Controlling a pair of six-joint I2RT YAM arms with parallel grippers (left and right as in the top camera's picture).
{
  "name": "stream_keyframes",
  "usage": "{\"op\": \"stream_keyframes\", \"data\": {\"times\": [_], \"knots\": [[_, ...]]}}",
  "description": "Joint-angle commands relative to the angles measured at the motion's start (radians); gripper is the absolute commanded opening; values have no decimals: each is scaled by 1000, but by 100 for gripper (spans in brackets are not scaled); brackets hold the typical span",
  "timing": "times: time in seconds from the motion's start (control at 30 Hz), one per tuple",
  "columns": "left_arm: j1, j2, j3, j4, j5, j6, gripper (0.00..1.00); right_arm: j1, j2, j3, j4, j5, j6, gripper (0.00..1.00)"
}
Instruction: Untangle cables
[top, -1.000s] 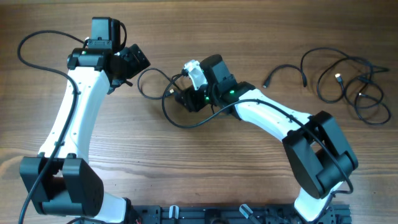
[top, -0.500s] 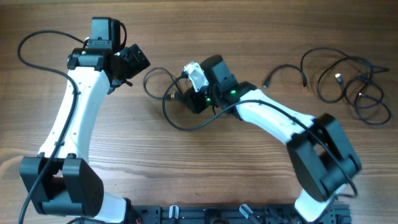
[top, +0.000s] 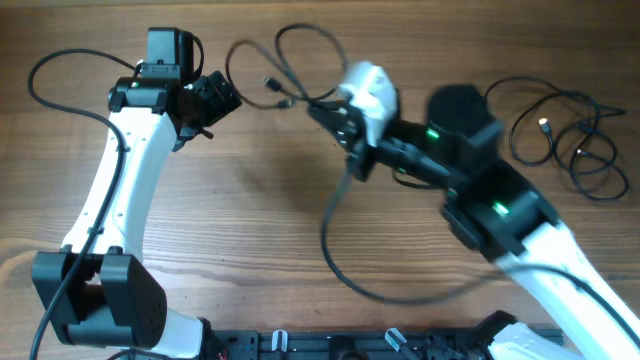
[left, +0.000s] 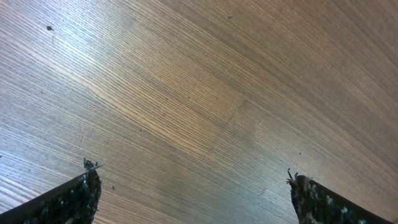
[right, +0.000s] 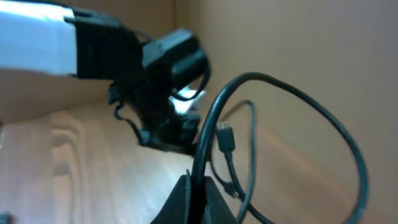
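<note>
Right gripper (right: 196, 198) was clamped shut on a thin black cable (right: 205, 146), whose loops and small plug ends (right: 225, 138) hung just beyond its fingertips, toward the left arm (right: 31, 40). Left gripper (left: 196, 193) stood spread wide, holding nothing, over the bare wooden table (left: 186, 93) near those loops. More cables (top: 565, 135) lay tangled well behind the right gripper.

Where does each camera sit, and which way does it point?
Overhead: above the table, looking straight down; left arm and right arm show.
Left wrist: on the left arm, looks down at bare wood; tips of the open left tool show.
Right wrist: looks across the table over the right tool, shut on a cable.
Shared: overhead and right wrist both show that cable and the left arm.
</note>
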Motion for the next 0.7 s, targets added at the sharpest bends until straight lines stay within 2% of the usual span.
{"op": "stream_keyframes", "data": {"times": [0.0, 0.13, 0.27, 0.37, 0.5, 0.67], "knots": [[-1, 0, -8, -1, -6, -3, 100, 0, -55, 10, -36, 159, -127, 4], [-1, 0, -7, -1, -6, -3, 100, 0, -50, 8, -93, 426, -203, 4], [-1, 0, -7, -1, -6, -3, 100, -1, -1, -9, -138, 742, -202, 4], [-1, 0, -7, -1, -6, -3, 100, -3, 71, -21, -169, 892, -203, 4], [-1, 0, -8, -1, -6, -3, 100, -43, 201, -21, -218, 987, -202, 4], [-1, 0, -8, -1, -6, -3, 100, -144, 344, -21, -228, 1003, -201, 4]]}}
